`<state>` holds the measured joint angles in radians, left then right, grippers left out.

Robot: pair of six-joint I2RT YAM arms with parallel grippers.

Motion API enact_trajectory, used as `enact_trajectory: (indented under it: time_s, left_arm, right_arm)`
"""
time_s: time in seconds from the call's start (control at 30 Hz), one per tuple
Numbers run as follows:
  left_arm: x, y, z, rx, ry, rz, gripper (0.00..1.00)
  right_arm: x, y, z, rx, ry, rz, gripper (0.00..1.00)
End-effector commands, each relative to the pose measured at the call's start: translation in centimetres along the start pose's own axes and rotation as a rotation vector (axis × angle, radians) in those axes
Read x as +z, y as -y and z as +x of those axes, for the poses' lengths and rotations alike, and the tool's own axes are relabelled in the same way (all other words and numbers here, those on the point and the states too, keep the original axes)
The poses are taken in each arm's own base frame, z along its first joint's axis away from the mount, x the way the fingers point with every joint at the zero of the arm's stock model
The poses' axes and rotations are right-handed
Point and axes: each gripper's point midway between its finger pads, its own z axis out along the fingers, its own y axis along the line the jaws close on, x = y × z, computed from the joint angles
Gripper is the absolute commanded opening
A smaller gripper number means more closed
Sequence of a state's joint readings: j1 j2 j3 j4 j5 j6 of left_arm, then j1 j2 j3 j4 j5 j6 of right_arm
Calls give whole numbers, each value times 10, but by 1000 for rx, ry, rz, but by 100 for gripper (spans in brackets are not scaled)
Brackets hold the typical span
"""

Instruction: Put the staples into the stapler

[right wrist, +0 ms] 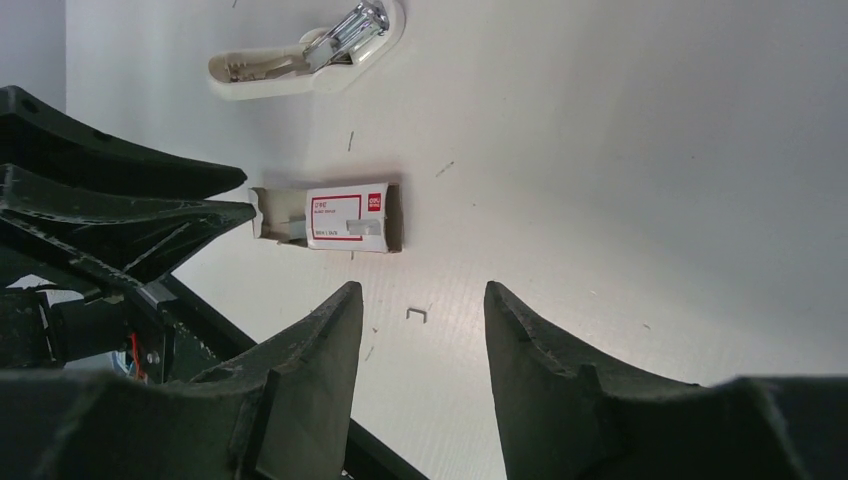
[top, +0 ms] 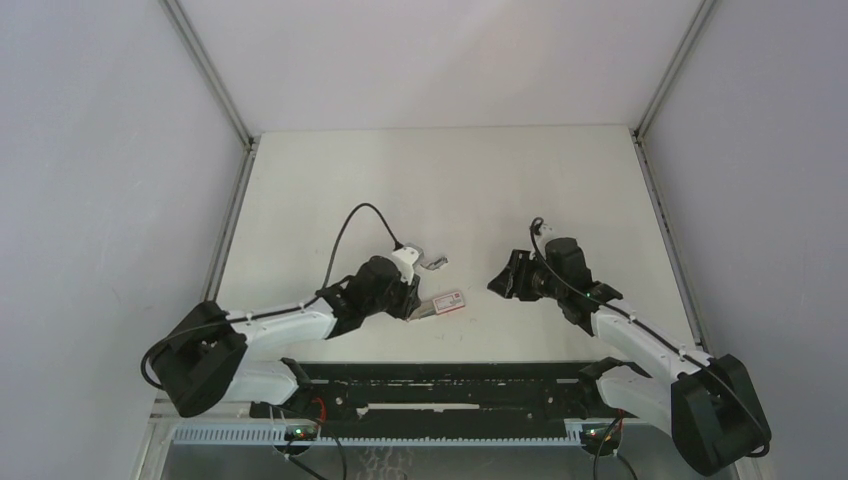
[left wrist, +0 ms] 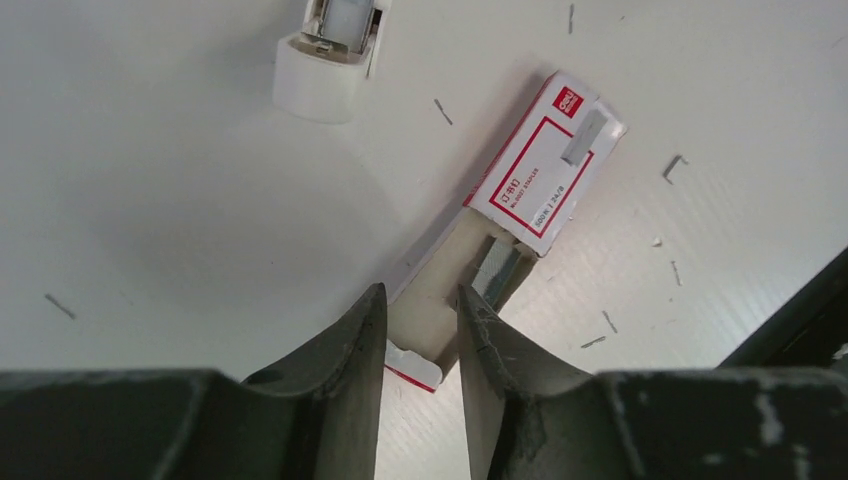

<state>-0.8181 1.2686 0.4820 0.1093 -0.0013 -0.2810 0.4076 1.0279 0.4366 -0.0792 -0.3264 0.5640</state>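
The stapler (top: 421, 258) lies near the middle of the table (top: 450, 170), a little to the left. It is a small one with a rounded white plastic shell, and it is opened out, so the shiny metal part stands tilted up from the shell. In the left wrist view only its blunt white end (left wrist: 325, 62) shows at the top edge.

Just on the near side of it lies the staple box (top: 441, 304) - a flat cardboard sleeve, white with a red frame and red print. Its plain inner tray (left wrist: 425, 335) is pulled partly out toward the left arm. A grey strip of staples (left wrist: 497, 268) lies in the tray, and one more strip (left wrist: 583, 137) is pictured on top of the sleeve.

The left gripper (left wrist: 421, 292) is low over the box, with its dark, rough-edged fingers (left wrist: 372, 335) on both sides of the open end of the tray. The gap between the jaws is narrow, but I cannot tell if they really press the cardboard.

The right gripper (right wrist: 422, 292) hangs to the right of the box, well apart from it, with its jaws spread and nothing between them.

Single loose staples (left wrist: 675, 167) - thin bent wires - are scattered on the white, finely ribbed table surface around the box.
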Motion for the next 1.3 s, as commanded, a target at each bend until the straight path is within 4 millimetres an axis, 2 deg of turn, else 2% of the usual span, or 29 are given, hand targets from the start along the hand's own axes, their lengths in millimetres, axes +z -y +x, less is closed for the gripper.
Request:
enact_trajectory:
  time_s: [0.0, 0.27, 0.63, 0.9, 1.27]
  left_arm:
    - [6, 0, -11, 76, -43, -17, 34]
    - [10, 18, -14, 133, -46, 89, 34]
    - [16, 24, -4, 173, -88, 114, 26]
    - [17, 27, -3, 189, -92, 127, 27]
    - [22, 28, 4, 226, -121, 115, 14]
  right_arm:
    - [-5, -11, -24, -38, 68, -29, 48]
    - [-11, -6, -26, -31, 81, -15, 47]
    - [-11, -4, -26, -17, 77, -22, 47]
    - [-11, -4, -26, -10, 75, -25, 47]
    - [-11, -4, -26, -6, 76, -27, 47]
